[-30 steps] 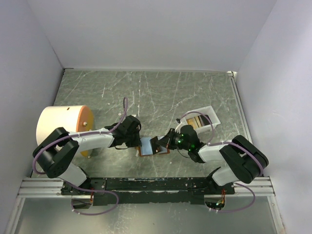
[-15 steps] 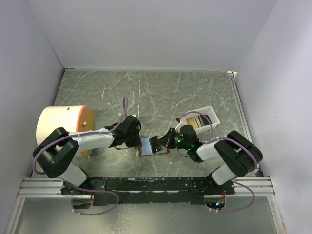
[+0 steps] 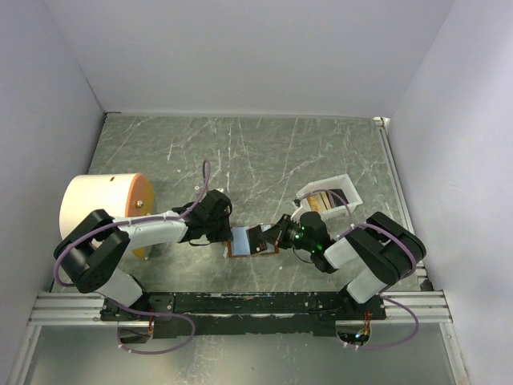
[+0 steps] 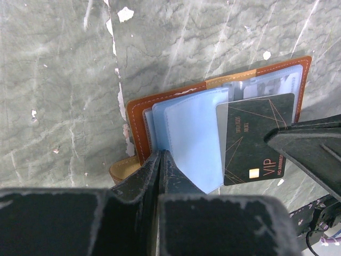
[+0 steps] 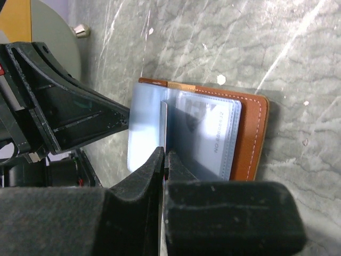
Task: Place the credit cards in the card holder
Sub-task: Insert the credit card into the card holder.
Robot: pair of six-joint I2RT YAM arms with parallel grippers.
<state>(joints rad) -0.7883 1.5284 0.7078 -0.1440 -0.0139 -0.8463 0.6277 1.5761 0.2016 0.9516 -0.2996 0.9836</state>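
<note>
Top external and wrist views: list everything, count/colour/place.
card holder: 1, brown with light-blue lining, open on the table between the arms
black card: 1, black with gold lines, over the card holder's clear sleeves
white tray: 1, white, right of centre
cards in tray: count unclear, tan and dark, inside the white tray
cylinder: 1, cream with orange end, left side
table: 1, grey-green marbled
left fingers: shut on the card holder's edge
right fingers: shut on the black card
</note>
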